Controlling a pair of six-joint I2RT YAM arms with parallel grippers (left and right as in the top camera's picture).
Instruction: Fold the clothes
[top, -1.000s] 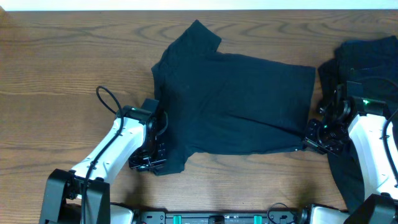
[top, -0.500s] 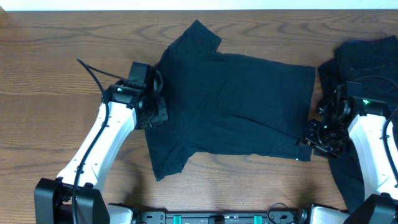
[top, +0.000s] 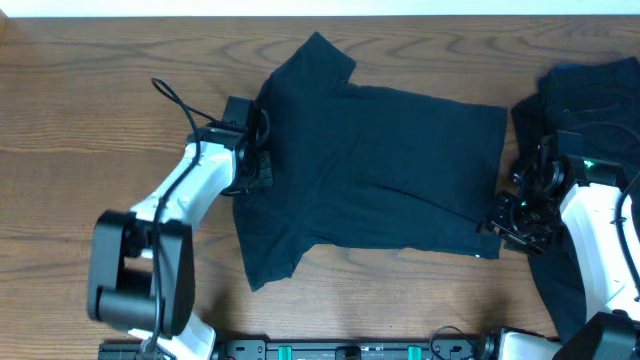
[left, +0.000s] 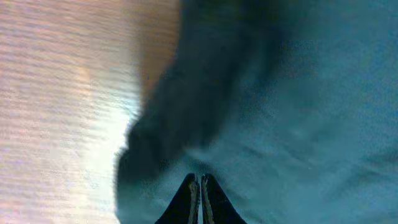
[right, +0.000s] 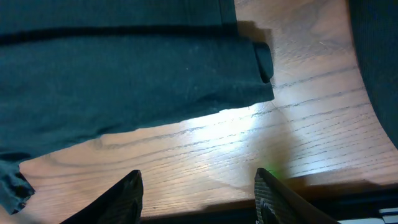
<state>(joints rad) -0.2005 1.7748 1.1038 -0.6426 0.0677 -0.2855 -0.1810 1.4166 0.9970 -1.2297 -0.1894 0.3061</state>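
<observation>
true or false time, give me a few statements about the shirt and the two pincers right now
1. The shirt lies spread out on the table. True.
2. The right pincer is shut on the shirt's hem. False: it is open over bare wood, just off the hem corner.
3. The left pincer is shut at the shirt's edge on the left arm's side. True; whether cloth is pinched between the tips cannot be told.
4. The shirt is the only cloth on the table. False: more dark cloth lies by the right arm.
</observation>
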